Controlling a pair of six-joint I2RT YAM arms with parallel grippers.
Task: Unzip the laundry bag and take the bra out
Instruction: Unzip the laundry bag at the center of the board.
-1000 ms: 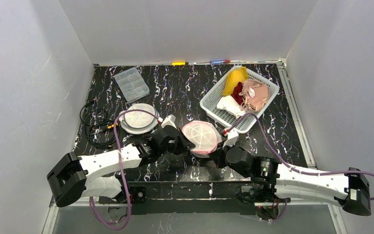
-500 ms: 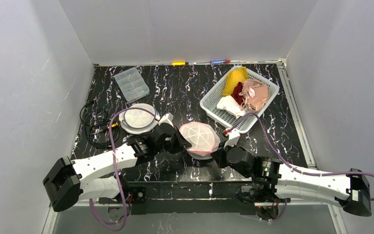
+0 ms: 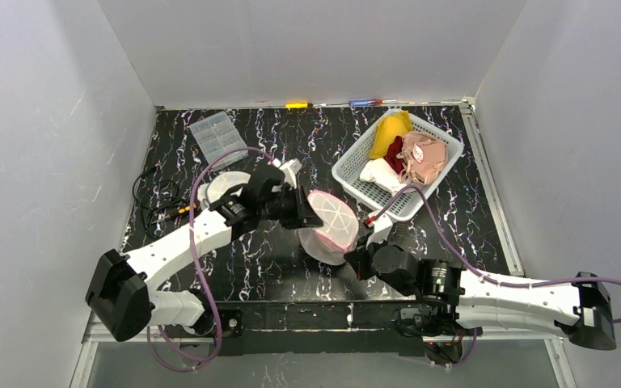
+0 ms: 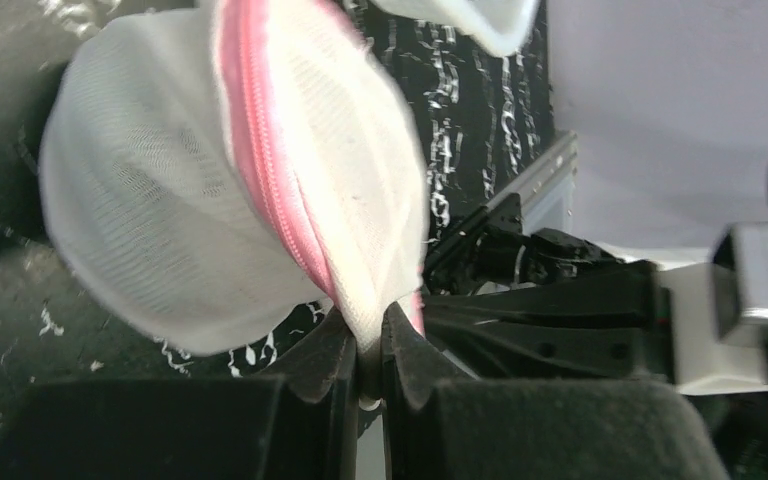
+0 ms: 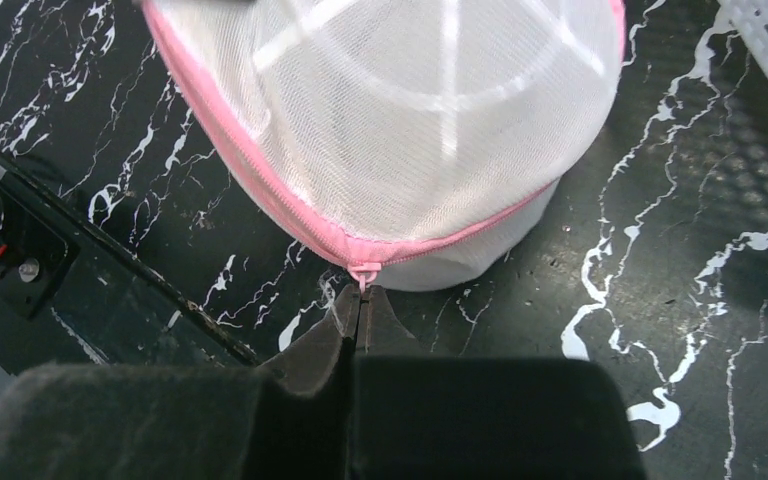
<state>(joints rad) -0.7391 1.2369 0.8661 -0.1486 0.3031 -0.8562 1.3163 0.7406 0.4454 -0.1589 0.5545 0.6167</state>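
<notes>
While looking down from above, found the laundry bag [image 3: 333,226] near the middle of the desk [image 3: 291,153], between the two arms, tilted up on one side. Saw the left claw [image 4: 370,338] closed tight on the white mesh just beside the pink zipper [image 4: 260,170]. Saw the right claw [image 5: 360,300] pinched together on the zipper pull [image 5: 364,272] at the bag's lower rim, low over the desk. Noted white ribs through the mesh; could not tell the contents. Noted a white basket [image 3: 368,194] of clothes just beyond the bag, and a second round mesh bag [image 3: 213,187] partly under the left arm.
</notes>
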